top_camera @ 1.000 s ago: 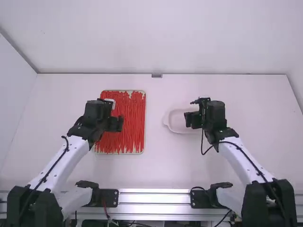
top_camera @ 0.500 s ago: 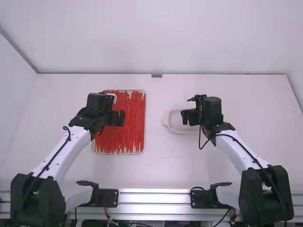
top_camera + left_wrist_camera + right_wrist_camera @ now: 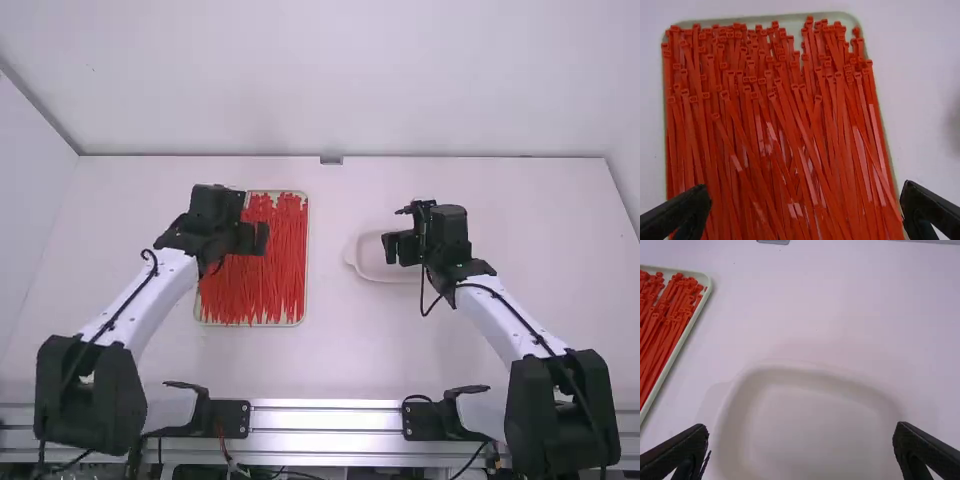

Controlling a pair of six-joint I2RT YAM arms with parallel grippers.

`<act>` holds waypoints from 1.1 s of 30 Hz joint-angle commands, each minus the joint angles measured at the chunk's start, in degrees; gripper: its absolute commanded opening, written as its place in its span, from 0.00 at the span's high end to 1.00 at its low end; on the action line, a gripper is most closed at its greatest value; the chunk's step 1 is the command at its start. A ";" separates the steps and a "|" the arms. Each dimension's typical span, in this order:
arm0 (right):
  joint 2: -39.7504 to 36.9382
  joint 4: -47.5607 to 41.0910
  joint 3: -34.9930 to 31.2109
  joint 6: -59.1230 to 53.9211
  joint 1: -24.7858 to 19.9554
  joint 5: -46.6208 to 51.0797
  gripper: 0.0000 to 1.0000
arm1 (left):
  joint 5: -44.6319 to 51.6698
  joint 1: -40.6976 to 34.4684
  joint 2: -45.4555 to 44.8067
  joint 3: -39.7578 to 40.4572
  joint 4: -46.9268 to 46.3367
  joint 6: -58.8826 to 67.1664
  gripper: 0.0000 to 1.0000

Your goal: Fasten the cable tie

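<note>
both hands wide apart, empty: left hand (image 3: 802,214) above red cable ties (image 3: 775,125), right hand (image 3: 800,452) above white dish (image 3: 805,371)

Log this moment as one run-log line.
stage: pre-grasp | left gripper: open, over red cable ties on tray | right gripper: open, over white dish | held: nothing

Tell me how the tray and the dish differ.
The tray is loaded with red cable ties; the dish holds nothing. The tray is a flat, pale-green rectangle; the dish is white, deeper and rounder. The tray lies under the left gripper, the dish under the right gripper. Both rest on the table, and the gripper over each is open.
</note>
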 commanded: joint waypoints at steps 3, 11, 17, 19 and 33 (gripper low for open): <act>0.44 0.07 1.84 0.11 0.11 -0.33 0.02 | 0.63 0.22 5.51 8.31 -2.95 -0.13 0.01; 0.44 -0.33 1.81 0.11 0.15 -0.28 0.02 | 3.89 0.22 18.47 19.98 -7.37 0.52 0.01; 0.44 -1.22 1.81 0.04 0.17 -0.24 0.02 | 3.56 0.22 25.92 23.12 -6.91 -0.90 0.01; 0.44 -1.49 1.81 0.04 0.15 -0.13 0.02 | 3.63 0.22 27.36 23.10 -6.23 -0.94 0.01; 0.44 -1.81 1.81 -0.11 0.15 -0.09 0.02 | 3.63 0.24 33.14 21.46 -1.22 -2.43 0.07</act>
